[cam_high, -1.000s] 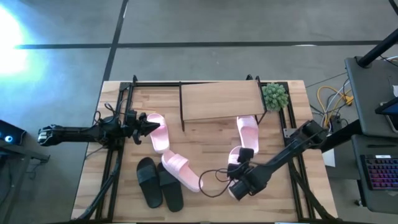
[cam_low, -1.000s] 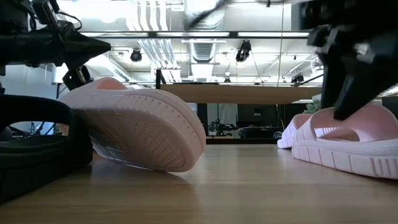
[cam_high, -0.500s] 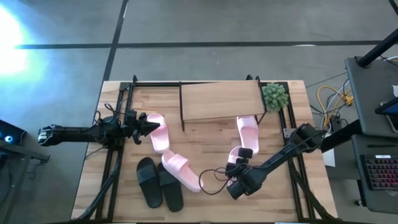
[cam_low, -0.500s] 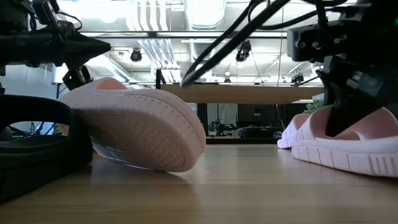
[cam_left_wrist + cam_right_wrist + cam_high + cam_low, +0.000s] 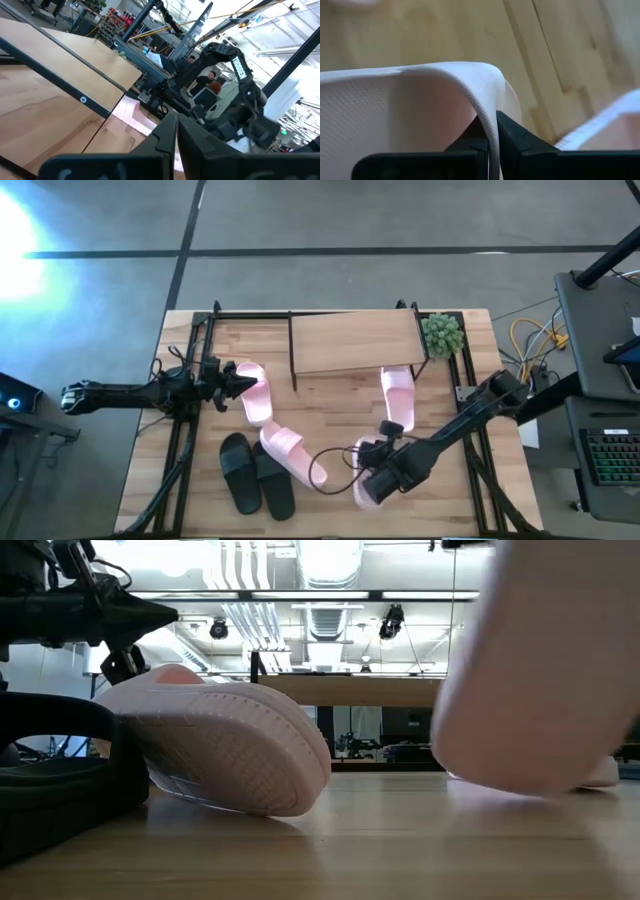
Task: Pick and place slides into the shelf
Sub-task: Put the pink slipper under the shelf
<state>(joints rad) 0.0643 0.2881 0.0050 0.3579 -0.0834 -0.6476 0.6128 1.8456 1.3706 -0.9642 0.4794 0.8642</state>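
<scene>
The large light-wood table with black rails [image 5: 200, 500] carried everything. Toward its far edge stood the small low shelf with a flat pale wooden top on thin black legs [image 5: 355, 340], a little green potted plant [image 5: 442, 333] just beside its right end.

The slides were open-toe sandals with one broad strap. The black pair [image 5: 255, 472] lay side by side near the front left. A pale pink slide [image 5: 286, 451] lay just right of them, another [image 5: 253, 391] above it, and a third pale pink slide [image 5: 398, 395] lay in front of the shelf's right end.

The right gripper [image 5: 491, 131] was pinched tight on the wide strap of a fourth pale pink slide [image 5: 366, 488], the thin strap clamped between both fingers; that sandal was lifted clear of the table near the front, its pink sole looming close in the low view.

The left gripper [image 5: 245, 383] was closed on nothing, hovering at the left side, its tip at the upper pink slide
</scene>
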